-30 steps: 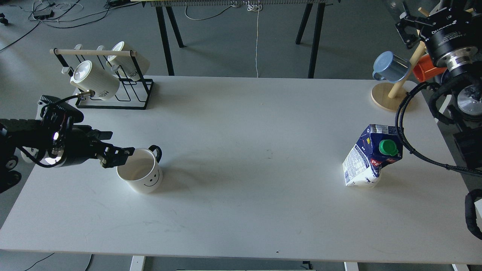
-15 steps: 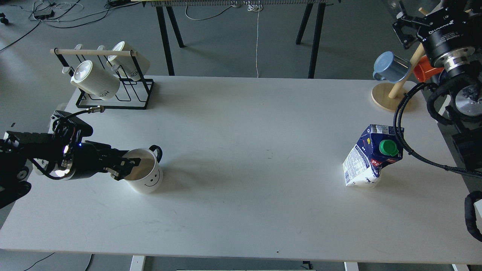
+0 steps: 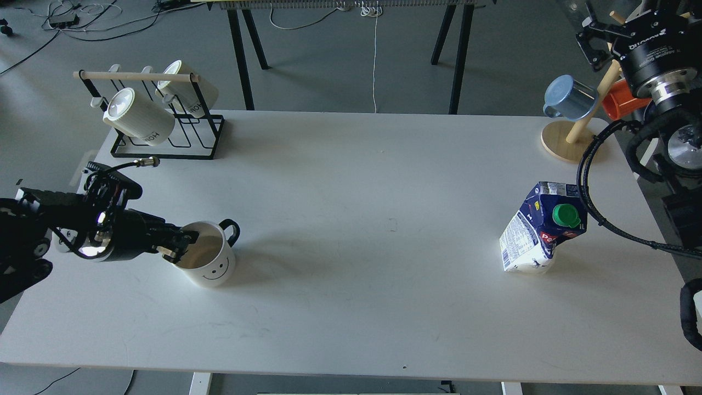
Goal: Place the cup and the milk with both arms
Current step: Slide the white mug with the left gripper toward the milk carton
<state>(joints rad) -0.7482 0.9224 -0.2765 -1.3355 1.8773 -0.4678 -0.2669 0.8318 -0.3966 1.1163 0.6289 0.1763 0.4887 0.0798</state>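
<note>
The white smiley-faced cup (image 3: 207, 261) sits tilted at the counter's (image 3: 351, 296) left, its near rim seemingly pinched by the left pincer (image 3: 176, 247). The dented blue-white milk (image 3: 540, 230) stands right, ungripped; the right pincer's (image 3: 595, 33) opening I cannot tell

White table (image 3: 351, 164), grey floor (image 3: 329, 60), black trestle legs (image 3: 241, 55), floor cables (image 3: 98, 19)
</note>
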